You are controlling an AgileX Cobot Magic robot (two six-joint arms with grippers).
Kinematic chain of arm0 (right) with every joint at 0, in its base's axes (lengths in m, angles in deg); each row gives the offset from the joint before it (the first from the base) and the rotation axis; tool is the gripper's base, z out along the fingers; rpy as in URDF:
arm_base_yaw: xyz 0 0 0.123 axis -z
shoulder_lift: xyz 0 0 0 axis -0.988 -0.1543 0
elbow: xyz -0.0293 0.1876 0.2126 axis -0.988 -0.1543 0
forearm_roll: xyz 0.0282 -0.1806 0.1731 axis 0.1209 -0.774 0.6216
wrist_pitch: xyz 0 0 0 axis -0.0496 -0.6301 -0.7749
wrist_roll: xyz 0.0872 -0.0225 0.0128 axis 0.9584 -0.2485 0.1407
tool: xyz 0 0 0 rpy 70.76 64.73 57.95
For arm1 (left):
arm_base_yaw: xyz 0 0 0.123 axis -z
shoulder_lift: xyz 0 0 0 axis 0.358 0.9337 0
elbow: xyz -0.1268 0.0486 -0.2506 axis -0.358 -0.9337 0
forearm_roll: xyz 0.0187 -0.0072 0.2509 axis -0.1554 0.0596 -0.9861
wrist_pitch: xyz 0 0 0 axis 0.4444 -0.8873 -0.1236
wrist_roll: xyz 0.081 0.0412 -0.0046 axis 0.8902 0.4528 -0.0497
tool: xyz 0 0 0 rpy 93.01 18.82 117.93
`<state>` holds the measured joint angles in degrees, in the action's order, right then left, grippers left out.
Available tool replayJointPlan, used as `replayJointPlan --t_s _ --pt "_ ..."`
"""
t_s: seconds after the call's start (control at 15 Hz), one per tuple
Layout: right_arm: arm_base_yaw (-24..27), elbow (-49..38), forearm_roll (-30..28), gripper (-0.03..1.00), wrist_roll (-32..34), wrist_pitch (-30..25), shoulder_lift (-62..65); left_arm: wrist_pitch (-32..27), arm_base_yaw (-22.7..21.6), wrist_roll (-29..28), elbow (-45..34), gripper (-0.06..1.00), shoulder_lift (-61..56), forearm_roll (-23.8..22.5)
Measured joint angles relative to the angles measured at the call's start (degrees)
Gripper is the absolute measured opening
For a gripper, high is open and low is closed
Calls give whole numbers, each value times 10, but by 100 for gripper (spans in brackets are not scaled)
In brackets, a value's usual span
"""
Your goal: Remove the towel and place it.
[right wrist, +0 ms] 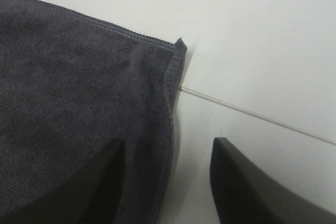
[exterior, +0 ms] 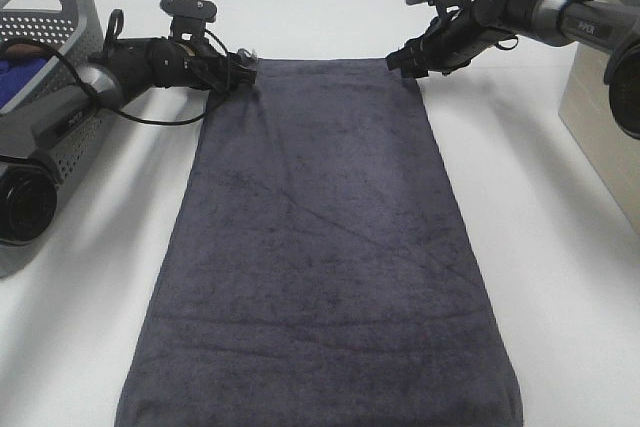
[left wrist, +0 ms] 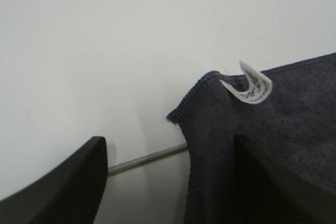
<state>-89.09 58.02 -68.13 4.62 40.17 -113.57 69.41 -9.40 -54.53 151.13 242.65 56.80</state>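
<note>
Both grippers are seen with jaws parted, nothing clamped: the left gripper (exterior: 238,73) at one far corner of the large dark charcoal-grey terry cloth towel (exterior: 320,257), the right gripper (exterior: 404,63) at the other. The towel is spread flat, lengthwise, on the white table (exterior: 560,277), beside the grey perforated plastic basket (exterior: 40,17). A snag is judged possible on withdrawal: in each wrist view one finger overlaps the hem, and the curled white care label (left wrist: 251,86) lies near the left jaws, so a corner could be dragged and the cloth rumpled.
</note>
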Motion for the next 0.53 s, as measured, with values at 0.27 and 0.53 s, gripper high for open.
replayJointPlan --t_s 0.27,0.53 --pt "0 0 0 50 0 -13 7 -10 0 -1 0 63 -17 11" --pt "0 0 1 50 4 -37 70 -57 2 -2 0 63 -66 46"
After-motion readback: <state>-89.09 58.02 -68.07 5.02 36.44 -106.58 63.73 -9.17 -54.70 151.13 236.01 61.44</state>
